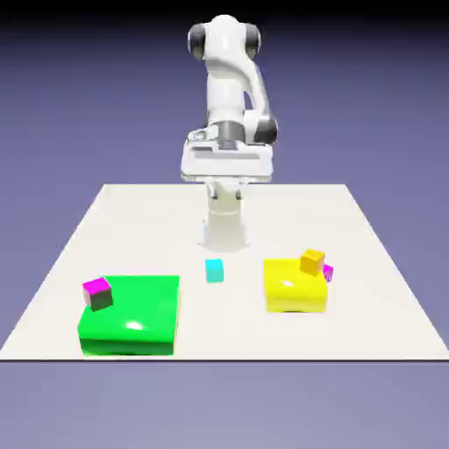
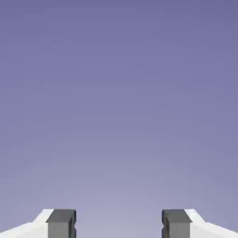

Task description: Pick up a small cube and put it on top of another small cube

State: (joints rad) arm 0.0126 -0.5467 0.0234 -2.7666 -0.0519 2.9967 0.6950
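On the bench (image 1: pixel 368 254), near its middle: small cube (image 1: pixel 214 270), cyan, resting flat on one face, upright; equal on all sides, so no long axis; edges roughly square to the bench edges. It stands alone, apart from both blocks.

At the exterior view's right: yellow block (image 1: pixel 289 288), flat. Orange cube (image 1: pixel 312 261) sits on its far right corner, turned slightly askew. A tiny magenta cube (image 1: pixel 327 272) shows just beside the orange one, at the block's right edge, mostly hidden.

At the exterior view's left: green block (image 1: pixel 131 316), flat, larger. Dark cube with magenta top (image 1: pixel 98 293) sits on its far left corner, rotated.

Based near the bench's middle: white arm (image 1: pixel 230 88), raised well above the bench. End effector (image 2: pixel 119 225): spread wide, grey fingertips (image 2: pixel 61 224) well apart, holding nothing, touching nothing; only plain backdrop shows between them in the hand view.
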